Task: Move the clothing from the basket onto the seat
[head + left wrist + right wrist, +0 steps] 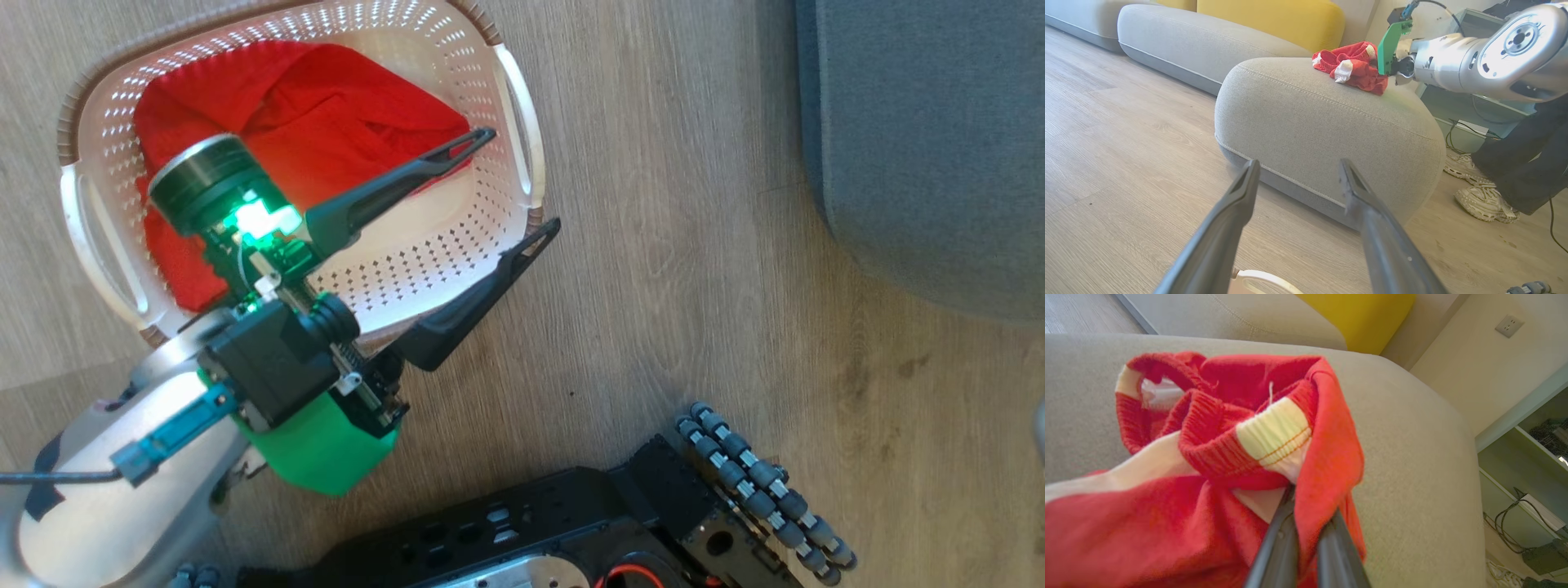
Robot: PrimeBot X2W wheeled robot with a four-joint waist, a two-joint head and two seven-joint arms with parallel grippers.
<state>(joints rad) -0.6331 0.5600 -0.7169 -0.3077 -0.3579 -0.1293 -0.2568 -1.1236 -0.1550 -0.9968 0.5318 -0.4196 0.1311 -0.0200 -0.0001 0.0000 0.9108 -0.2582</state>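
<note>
Jaws first: the right gripper point(1312, 508) has its pair pinched nearly together on a fold of one garment point(1216, 457). The left gripper point(522, 180) has its pair spread wide with nothing between them.

That garment lies bunched on top of the seat point(1310, 122), up around 1 o'clock in the left wrist view and pretty near the rounded far edge. The other garment point(326, 106) is down in the basket point(424, 261), which sits at about 10 o'clock in the head view, with the seat off at 2 o'clock.

Stuff I'd worry about:

- Red fabric is draped over one right finger as well as pinched. If the arm backs off before the jaws open enough, or the cloth hangs on that finger, I reckon the garment gets dragged along and slides off the curved edge onto the floor.
- The left fingers look like they straddle the basket wall at its 3 o'clock side, one tip over the inside and one over the floor. Going straight down from there could land on the rim or handle, and a light plastic basket would probably tip or skid.
- The other garment is a loose heap, so a shallow pinch might catch one layer and let it slip halfway up.
</note>
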